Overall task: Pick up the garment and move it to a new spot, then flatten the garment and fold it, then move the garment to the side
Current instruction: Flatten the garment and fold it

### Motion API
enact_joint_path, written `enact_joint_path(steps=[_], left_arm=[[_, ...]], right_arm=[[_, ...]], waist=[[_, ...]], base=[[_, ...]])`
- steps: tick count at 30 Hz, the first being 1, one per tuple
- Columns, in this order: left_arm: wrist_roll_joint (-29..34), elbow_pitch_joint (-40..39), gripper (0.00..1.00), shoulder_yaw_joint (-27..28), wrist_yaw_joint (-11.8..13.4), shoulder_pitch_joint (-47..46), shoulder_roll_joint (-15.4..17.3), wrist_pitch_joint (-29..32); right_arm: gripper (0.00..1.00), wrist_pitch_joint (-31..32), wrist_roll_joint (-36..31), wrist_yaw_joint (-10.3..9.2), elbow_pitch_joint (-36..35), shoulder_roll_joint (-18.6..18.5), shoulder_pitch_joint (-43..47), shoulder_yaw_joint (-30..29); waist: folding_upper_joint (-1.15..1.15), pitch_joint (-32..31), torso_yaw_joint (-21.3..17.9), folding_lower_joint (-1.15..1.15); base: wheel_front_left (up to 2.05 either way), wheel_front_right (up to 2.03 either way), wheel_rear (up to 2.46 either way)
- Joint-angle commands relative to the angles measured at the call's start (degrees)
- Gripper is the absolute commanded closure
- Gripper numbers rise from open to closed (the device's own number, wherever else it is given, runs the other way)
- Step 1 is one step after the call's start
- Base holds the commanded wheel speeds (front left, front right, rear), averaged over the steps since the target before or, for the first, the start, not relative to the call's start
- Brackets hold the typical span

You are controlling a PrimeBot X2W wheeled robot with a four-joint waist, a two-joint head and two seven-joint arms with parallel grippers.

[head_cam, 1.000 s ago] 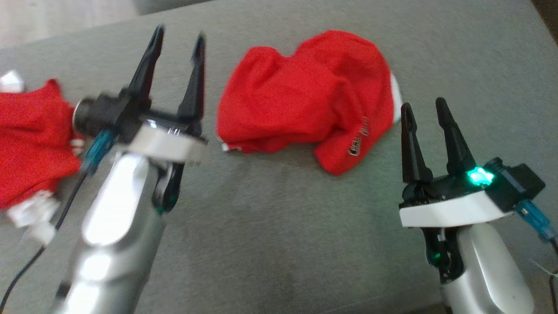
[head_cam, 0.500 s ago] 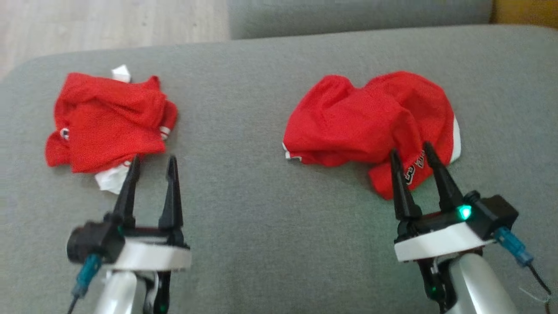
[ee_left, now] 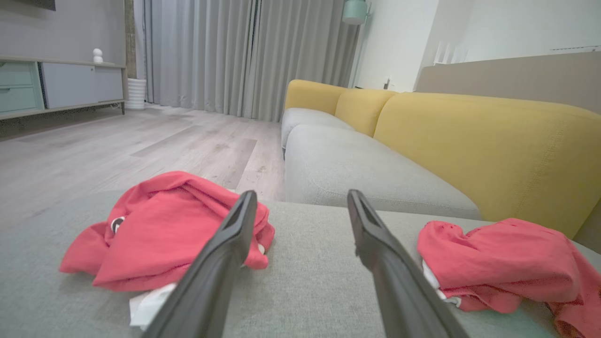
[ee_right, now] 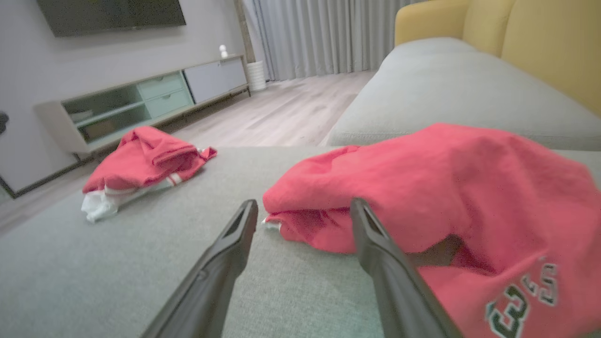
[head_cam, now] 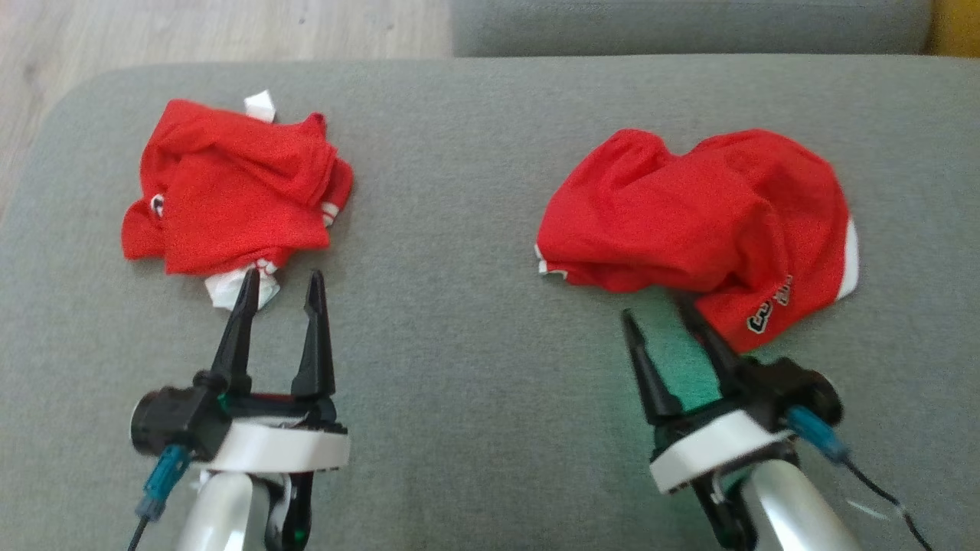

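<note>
Inspecting the grey upholstered seat cushion (head_cam: 459, 367), we record two items of clothing lying well apart on it. The crumpled red jersey garment with white trim (head_cam: 689, 207) lies toward the right edge. Its long axis runs roughly parallel to the near edge, and a flap bearing black-and-white lettering (head_cam: 768, 310) trails toward that edge. A smaller bundled red garment (head_cam: 230, 191), with a scrap of white fabric (head_cam: 230, 291) under it, sits toward the far left corner. We judge it no concern of the coming grasp, though this cannot be confirmed.

The right claw (head_cam: 656, 308) stands released, jaws spread wide and grasping nothing. The heaped garment lies directly ahead of it and slightly to its right. In the right wrist view one finger (ee_right: 375, 244) crosses the near hem while the other points at bare cushion. Whether that finger touches cloth we cannot tell. The left claw (head_cam: 283, 274) is likewise released and empty, just short of the white scrap and well apart from the right-hand garment.

Finding: the right arm is plainly the nearer. We judge the pick-up calls for a short advance toward the far edge, so that the near hem passes between the jaws.
</note>
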Motion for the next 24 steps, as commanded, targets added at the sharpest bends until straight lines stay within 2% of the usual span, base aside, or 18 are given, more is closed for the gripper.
enact_joint_path(steps=[1,10,22,23,24], left_arm=[[0.5,-1.8,0.0,1.3,-0.2,-2.5,0.1,-0.3],[-1.5,-0.5,0.0,-1.6,-0.2,-4.9,0.0,-0.3],[-3.6,-0.5,0.0,-3.4,1.3,-6.4,0.0,-0.3],[-3.7,-0.6,0.0,-3.5,1.4,-6.4,0.0,-0.3],[-3.8,-0.6,0.0,-3.5,1.5,-6.4,0.0,-0.3]], right_arm=[[0.0,-0.5,-0.8,-0.04,-0.2,-0.3,-3.7,1.9],[0.0,1.6,-4.4,-0.04,17.1,-3.3,-16.7,5.3],[0.0,7.5,-3.0,-0.04,34.1,-3.2,-26.6,11.9],[0.04,8.1,-2.1,-0.04,35.2,-3.0,-26.9,12.4],[0.67,8.5,-1.3,-0.04,36.1,-2.8,-27.3,13.0]], waist=[[0.0,1.2,1.3,0.0],[0.0,5.5,6.3,0.0],[0.0,7.3,9.7,0.0],[0.0,7.3,9.8,0.0],[0.0,7.3,9.9,0.0]], base=[[0.0,0.0,0.0],[0.0,0.0,0.0],[0.0,0.0,0.0],[0.0,0.0,0.0],[0.0,0.0,0.0]])
